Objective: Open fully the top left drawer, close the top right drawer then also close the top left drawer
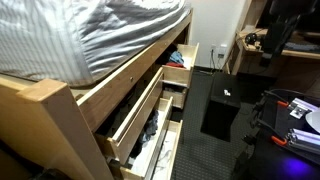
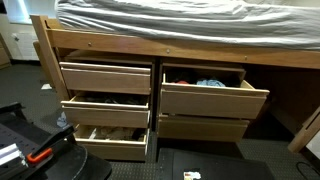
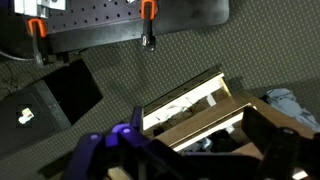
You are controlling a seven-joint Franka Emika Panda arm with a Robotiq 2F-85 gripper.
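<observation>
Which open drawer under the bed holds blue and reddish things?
The top right drawer: the upper one in the right column in an exterior view, with blue and reddish items inside. The left drawers show dark or whitish fabric.

I see a pale-wood bed frame under grey striped bedding. There's dark textured carpet below, a white wall behind, and a black box standing on that carpet.

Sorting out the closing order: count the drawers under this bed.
5. Left column, stacked: top left drawer, middle left drawer, bottom left drawer. Right column: top right drawer, lower right drawer. More could sit beyond the picture's right edge.
</observation>
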